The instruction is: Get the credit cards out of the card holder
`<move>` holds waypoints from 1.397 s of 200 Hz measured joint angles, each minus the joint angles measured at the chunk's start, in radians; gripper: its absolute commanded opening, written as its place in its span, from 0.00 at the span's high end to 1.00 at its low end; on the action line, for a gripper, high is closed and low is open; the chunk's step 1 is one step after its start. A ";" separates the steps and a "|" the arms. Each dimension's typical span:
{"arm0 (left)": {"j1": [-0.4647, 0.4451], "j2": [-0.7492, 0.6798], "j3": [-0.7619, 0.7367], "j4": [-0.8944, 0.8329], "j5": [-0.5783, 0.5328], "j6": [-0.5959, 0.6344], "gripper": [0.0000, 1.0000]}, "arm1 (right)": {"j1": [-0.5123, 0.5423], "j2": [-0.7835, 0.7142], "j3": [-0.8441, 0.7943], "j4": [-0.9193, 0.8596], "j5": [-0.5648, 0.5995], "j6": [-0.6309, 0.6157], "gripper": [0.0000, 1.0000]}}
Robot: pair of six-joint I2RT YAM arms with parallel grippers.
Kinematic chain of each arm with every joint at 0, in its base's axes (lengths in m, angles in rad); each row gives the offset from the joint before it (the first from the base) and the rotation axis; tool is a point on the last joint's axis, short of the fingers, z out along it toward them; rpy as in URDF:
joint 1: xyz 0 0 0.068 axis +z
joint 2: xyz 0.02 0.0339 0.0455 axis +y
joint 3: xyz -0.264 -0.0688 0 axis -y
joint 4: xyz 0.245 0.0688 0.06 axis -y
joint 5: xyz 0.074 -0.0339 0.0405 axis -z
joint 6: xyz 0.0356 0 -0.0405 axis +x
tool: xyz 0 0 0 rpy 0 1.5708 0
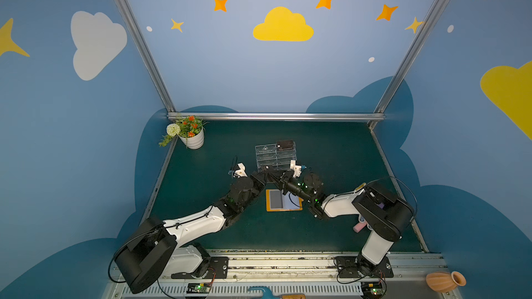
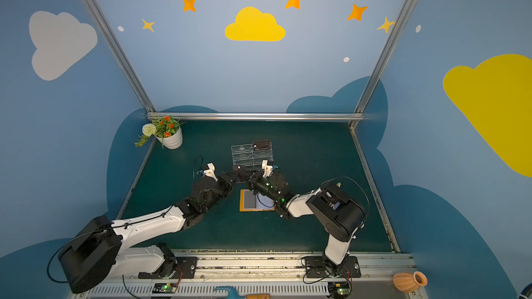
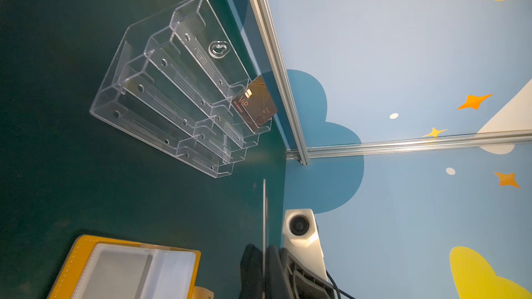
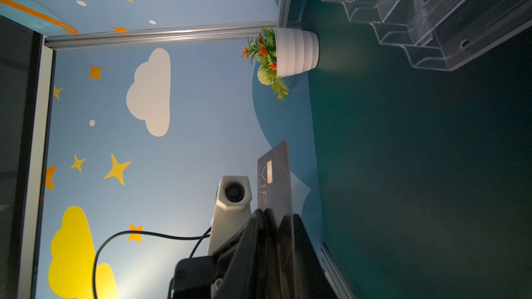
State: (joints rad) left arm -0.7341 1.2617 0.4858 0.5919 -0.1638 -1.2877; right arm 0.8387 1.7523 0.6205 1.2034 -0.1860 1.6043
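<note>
Both top views: right arm [image 1: 298,188] is covering pt of the card holder [image 1: 276,200]. Rt wrist view: fingers [image 4: 256,237] are hiding the card's [image 4: 275,174] lower end, & the frame edge is cutting off the stand [image 4: 426,18].

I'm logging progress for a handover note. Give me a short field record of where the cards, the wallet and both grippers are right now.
held card: in the air, between both grippers
left gripper: shut on the held card
right gripper: at the same card, grip unclear
second card: standing in the clear stand's rearmost pocket
card holder: open flat on the table, in front of the stand
</note>
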 measured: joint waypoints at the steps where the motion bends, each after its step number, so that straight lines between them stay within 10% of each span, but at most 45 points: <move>1: 0.000 0.000 0.000 0.000 0.000 0.000 0.96 | 0.000 0.000 0.000 0.001 0.002 0.003 0.90; 74: -0.002 -0.002 -0.006 0.011 -0.010 -0.010 0.95 | 0.004 0.000 -0.002 0.006 0.016 0.023 1.00; 128: -0.006 -0.042 -0.014 -0.015 -0.027 -0.012 0.40 | -0.008 0.000 -0.003 0.004 -0.016 0.023 1.00; 196: 0.012 -0.061 -0.014 -0.054 0.010 0.000 0.06 | -0.038 0.000 -0.020 -0.009 -0.079 0.019 1.00; 279: 0.275 -0.091 0.031 -0.181 0.417 0.177 0.00 | -0.185 -0.085 -0.030 -0.185 -0.346 -0.079 1.00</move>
State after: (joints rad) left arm -0.4591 1.1706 0.5171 0.4107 0.2527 -1.1107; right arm 0.6533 1.6676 0.5907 1.0187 -0.5323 1.5257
